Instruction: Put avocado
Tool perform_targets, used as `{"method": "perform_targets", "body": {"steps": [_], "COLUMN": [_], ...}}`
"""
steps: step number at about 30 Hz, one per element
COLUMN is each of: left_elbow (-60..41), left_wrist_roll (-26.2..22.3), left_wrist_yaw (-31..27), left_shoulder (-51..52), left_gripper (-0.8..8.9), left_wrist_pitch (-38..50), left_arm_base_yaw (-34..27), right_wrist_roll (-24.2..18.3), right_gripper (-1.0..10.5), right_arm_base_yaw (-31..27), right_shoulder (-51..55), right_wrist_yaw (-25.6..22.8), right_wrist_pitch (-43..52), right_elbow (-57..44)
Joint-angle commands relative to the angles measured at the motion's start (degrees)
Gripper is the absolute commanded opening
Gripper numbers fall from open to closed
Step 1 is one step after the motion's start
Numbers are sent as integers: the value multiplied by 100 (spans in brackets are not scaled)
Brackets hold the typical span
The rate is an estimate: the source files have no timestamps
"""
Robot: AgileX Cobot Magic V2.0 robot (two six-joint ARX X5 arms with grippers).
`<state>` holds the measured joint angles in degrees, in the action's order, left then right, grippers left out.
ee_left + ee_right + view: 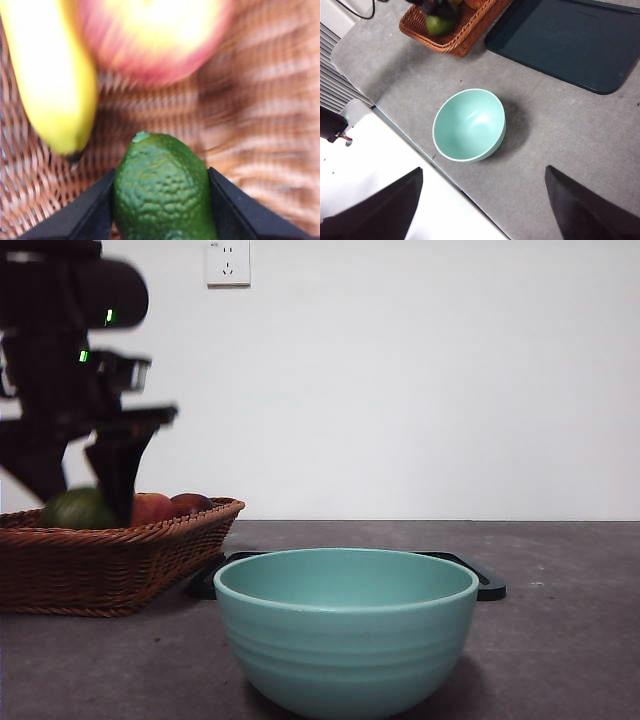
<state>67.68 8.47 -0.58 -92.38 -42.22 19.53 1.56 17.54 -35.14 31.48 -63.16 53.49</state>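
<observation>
avocado [162, 192] in wicker basket [110, 565] beside banana [52, 80], apple [155, 37] | my left gripper [162, 210]: 2 jaws flank its sides, contact unclear | right gripper [482, 210] spread, idle | I judge it firm, pebbly, grippy; hold mid-belly

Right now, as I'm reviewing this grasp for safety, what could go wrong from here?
The left gripper has its jaws against both sides of the avocado in the wicker basket. The rounded fruit might slip out when lifted. The banana and apple lie close, so a tilted lift could nudge them. The basket's rim could catch the fruit on its way toward the teal bowl.
</observation>
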Motion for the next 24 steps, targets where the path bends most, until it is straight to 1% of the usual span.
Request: {"method": "perform_targets", "body": {"steps": [1, 7, 9, 12, 17, 24], "left_elbow": [330, 415, 415, 415, 415, 415], "left_wrist_roll": [55, 162, 164, 164, 164, 118], "left_wrist_yaw": [173, 964, 1095, 1113, 1104, 1088], "left_shoulder": [330, 1108, 1305, 1425, 1172, 323], "left_gripper": [181, 181, 181, 181, 182, 181], "left_wrist_pitch": [-70, -273, -332, -315, -278, -33], "left_arm_base_yaw": [153, 739, 1054, 1620, 2450, 3139], "right_wrist_roll": [-7, -9, -9, -9, -7, -7], "right_gripper": [392, 392, 392, 392, 392, 392], "right_arm_base_yaw": [22, 22, 22, 22, 22, 22], "right_shoulder": [-39, -39, -39, -39, -39, -39], "right_wrist_yaw": [-2, -17, -50, -50, -48, -50], "right_wrist_pitch": [55, 59, 57, 68, 96, 96], "right_elbow": [92, 92, 92, 92, 92, 92]}}
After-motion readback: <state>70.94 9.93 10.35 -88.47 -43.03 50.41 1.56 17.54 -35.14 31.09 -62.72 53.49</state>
